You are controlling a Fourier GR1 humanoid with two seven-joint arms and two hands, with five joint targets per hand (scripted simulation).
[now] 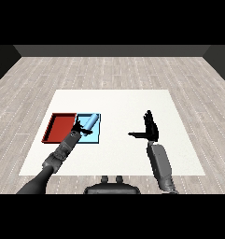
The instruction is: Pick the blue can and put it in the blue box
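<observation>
The blue can lies tilted over the light blue tray, its lower end at my left hand. That hand sits at the tray's left side, its fingers curled at the can's lower end. Whether the can rests on the tray floor or hangs just above it I cannot tell. My right hand stands upright over the bare table to the right of the trays, fingers straight and thumb pointing left, holding nothing.
The red tray lies directly left of the light blue tray, sharing an edge. My left forearm crosses the table's front left part. A wooden floor surrounds the white table.
</observation>
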